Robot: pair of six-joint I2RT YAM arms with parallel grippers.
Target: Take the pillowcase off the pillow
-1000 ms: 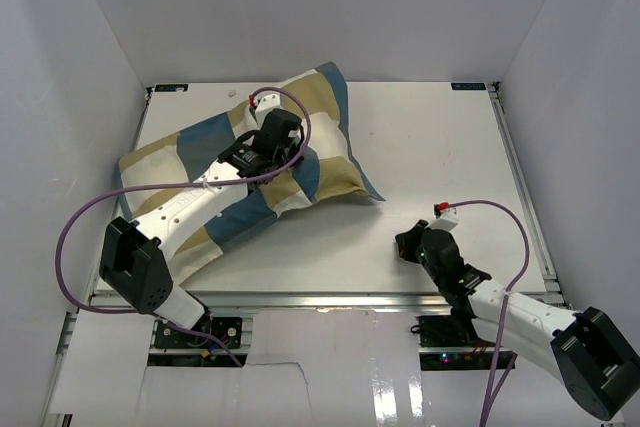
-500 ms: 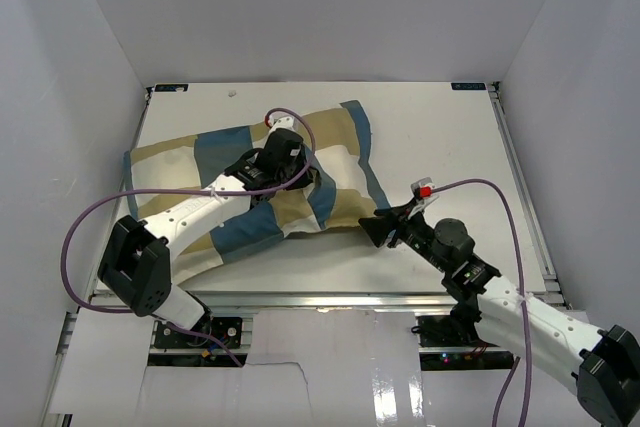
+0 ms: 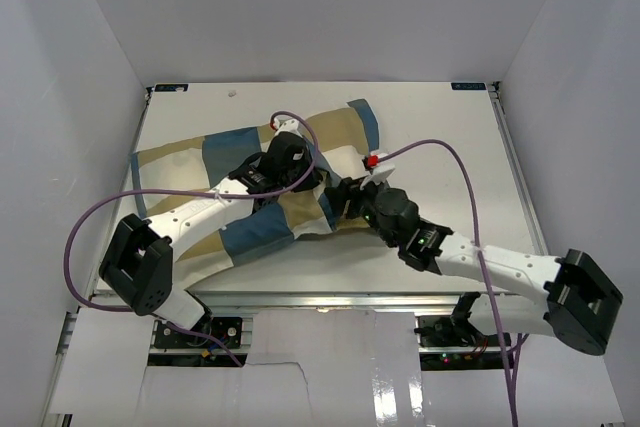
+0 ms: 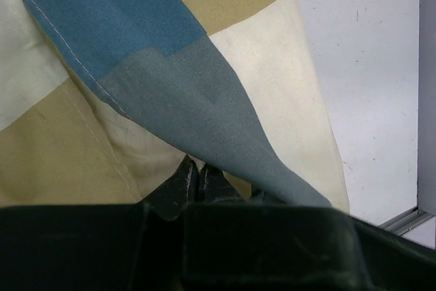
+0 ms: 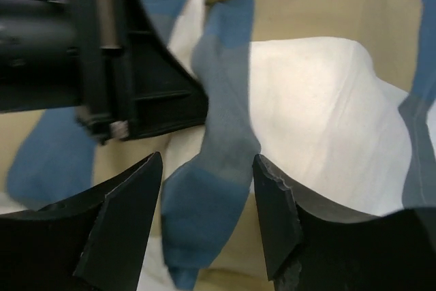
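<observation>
The checked pillowcase [image 3: 225, 152] lies slantwise across the left and middle of the table. The pillow is hidden under the cloth. My left gripper [image 3: 300, 169] rests on top of the bundle, its fingers together and pinching the pillowcase [image 4: 177, 73]; in the left wrist view the left gripper [image 4: 195, 176] disappears under a draped blue-grey fold. My right gripper [image 3: 340, 197] is at the bundle's near right edge. In the right wrist view the right gripper [image 5: 208, 195] stands open around a hanging blue fold [image 5: 204, 216] without clamping it, and the left gripper's black body [image 5: 116, 80] is just beyond.
Bare white table [image 3: 440, 147] stretches to the right of the bundle. White enclosure walls [image 3: 80, 67] stand on three sides. Purple cables [image 3: 100, 207] loop over both arms. The table's metal front rail [image 4: 409, 219] shows near the cloth's edge.
My right arm swung from the near right of the table up to the pillowcase and its jaws opened. The left gripper dragged the bundle nearer and flatter, still pinching the cloth.
</observation>
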